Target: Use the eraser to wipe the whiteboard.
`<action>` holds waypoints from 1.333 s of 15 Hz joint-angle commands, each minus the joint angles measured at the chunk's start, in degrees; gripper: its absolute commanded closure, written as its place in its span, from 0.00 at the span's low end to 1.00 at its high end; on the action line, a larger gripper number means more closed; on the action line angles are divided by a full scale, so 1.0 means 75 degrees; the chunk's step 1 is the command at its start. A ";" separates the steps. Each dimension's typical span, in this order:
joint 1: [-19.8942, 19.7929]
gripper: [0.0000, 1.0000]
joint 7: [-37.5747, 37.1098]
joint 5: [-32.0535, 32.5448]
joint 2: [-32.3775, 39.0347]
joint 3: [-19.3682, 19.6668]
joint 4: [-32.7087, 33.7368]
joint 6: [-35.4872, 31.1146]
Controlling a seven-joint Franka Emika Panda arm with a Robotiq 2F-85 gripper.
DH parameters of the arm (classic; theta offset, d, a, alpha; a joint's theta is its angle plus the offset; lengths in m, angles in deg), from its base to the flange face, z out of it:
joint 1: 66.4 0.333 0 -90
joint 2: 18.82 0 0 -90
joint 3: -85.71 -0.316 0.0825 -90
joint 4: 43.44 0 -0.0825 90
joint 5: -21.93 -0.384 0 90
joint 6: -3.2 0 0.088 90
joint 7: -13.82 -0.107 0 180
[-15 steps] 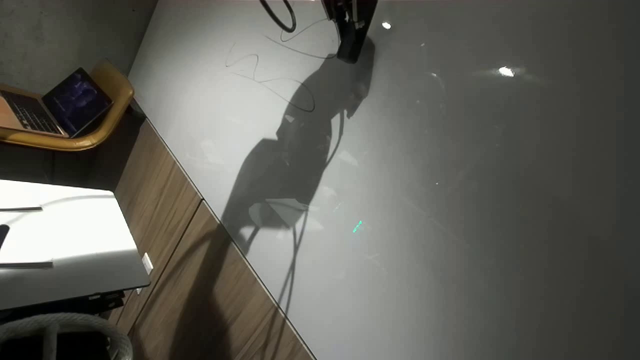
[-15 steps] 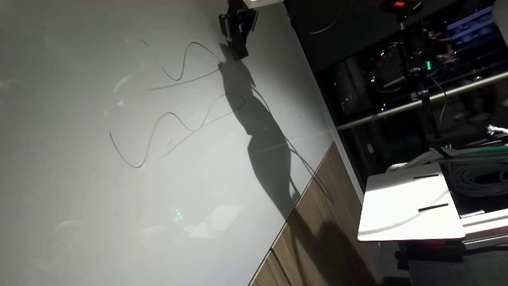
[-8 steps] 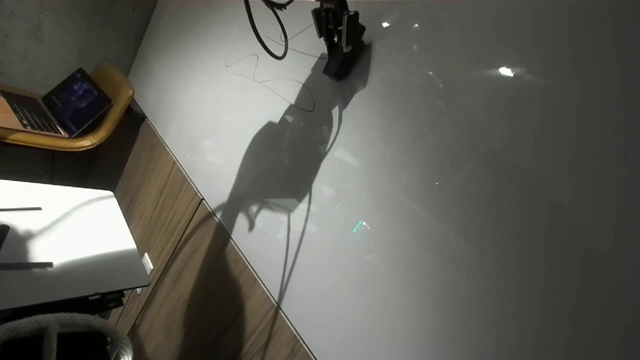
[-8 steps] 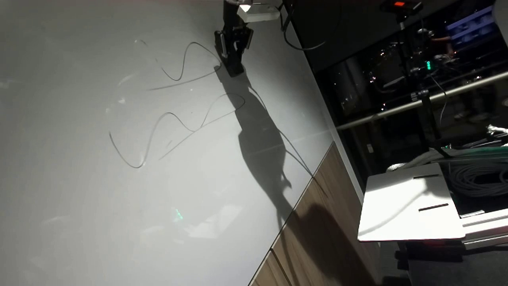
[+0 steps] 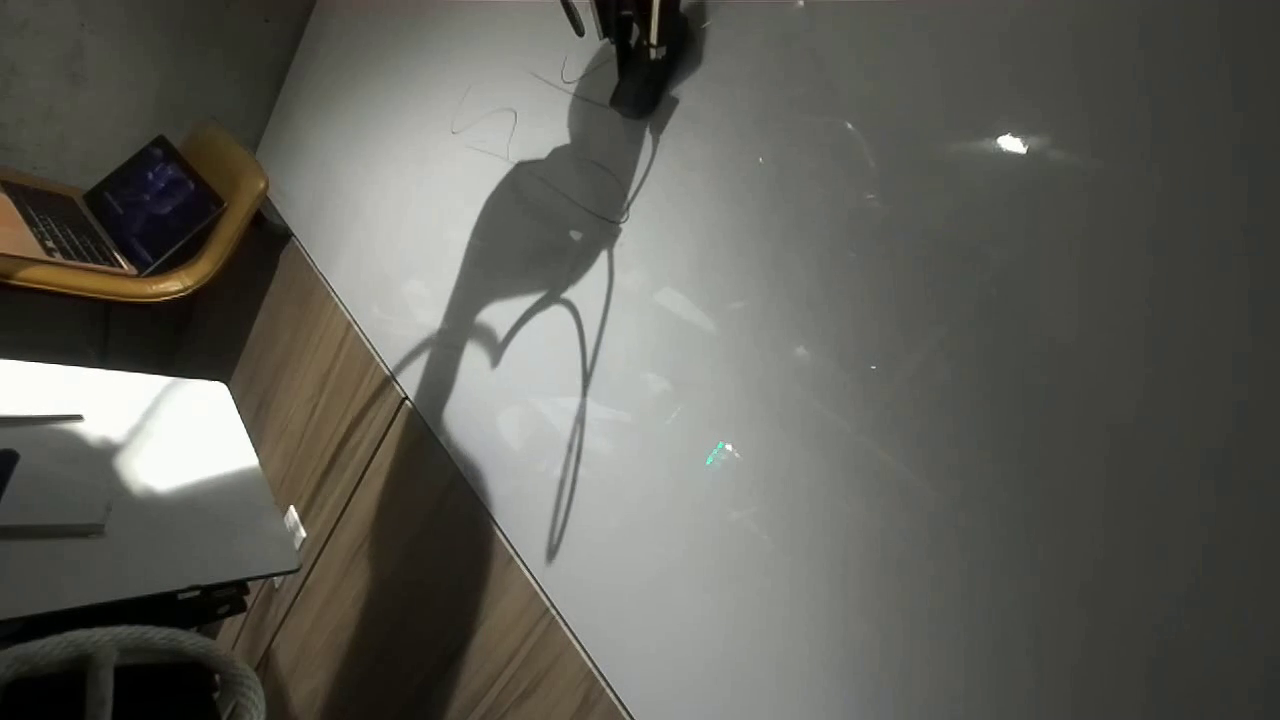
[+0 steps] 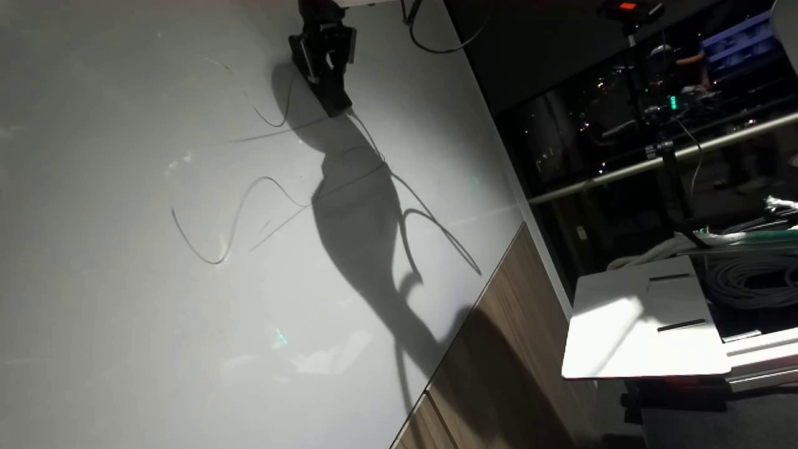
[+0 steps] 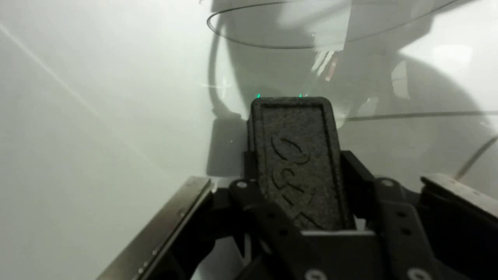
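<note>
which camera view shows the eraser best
The wrist view: there the eraser, held in the gripper, looks large, its marked face in plain view. Both exterior views show it only as a small dark block at the gripper's end, no markings visible.

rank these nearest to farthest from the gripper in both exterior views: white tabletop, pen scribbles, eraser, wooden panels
1. Eraser: held in the gripper.
2. Pen scribbles: on the whiteboard, beside the eraser.
3. Wooden panels: along the whiteboard's edge.
4. White tabletop: past the panels.

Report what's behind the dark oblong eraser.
The glossy grey-white whiteboard; a thin dark pen loop shows above the eraser in the wrist view. Any marks directly behind are hidden.
</note>
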 commanded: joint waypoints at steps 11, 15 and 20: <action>0.2306 0.71 0.0089 0.1253 0.3316 -0.0703 0.4157 0.1961; 0.3014 0.71 0.0036 0.1261 0.4321 -0.0453 0.5115 0.2396; 0.3317 0.71 0.0516 0.1621 0.5062 0.0060 0.5957 0.3256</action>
